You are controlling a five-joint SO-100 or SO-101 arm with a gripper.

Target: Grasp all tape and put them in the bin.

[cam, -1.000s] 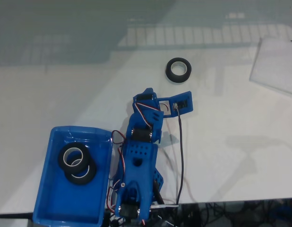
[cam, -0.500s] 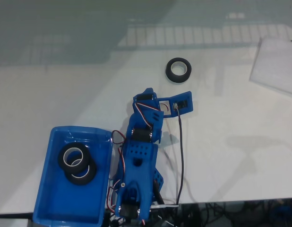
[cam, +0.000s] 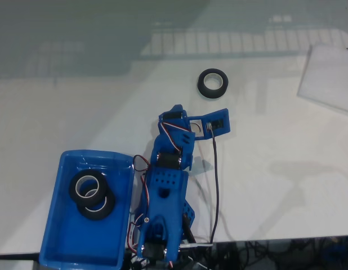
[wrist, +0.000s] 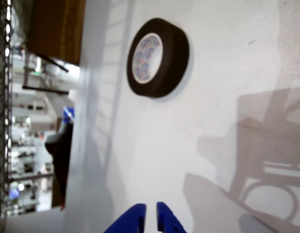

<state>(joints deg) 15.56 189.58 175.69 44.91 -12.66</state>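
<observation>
- In the fixed view, the bright blue bin (cam: 61, 236) sits at the bottom left, near the front edge of the white table (cam: 78, 112).
- 2 black rolls of tape lie inside the bin, and they overlap. The upper roll (cam: 85, 185) has a whitish ring inside. The lower roll (cam: 97, 206) lies partly under it.
- Just to the right of the bin stands the blue arm (cam: 165, 202). It is folded low and reaches up the picture, toward the middle of the table.
- A black cable (cam: 217, 185) hangs down along the right side of the arm.
- Past the tip of the arm, a 3rd roll of tape (cam: 212, 82) lies flat on the table, well apart from the bin.
- At the far right lies a clear flat sheet (cam: 329, 79).
- In the wrist view, the gripper (wrist: 150, 209) pokes in at the bottom middle. Its 2 blue tips are almost touching, with a thin gap between them, and they hold nothing.
- The loose roll (wrist: 158, 57) lies farther up the wrist view, apart from the tips, with a printed core.
</observation>
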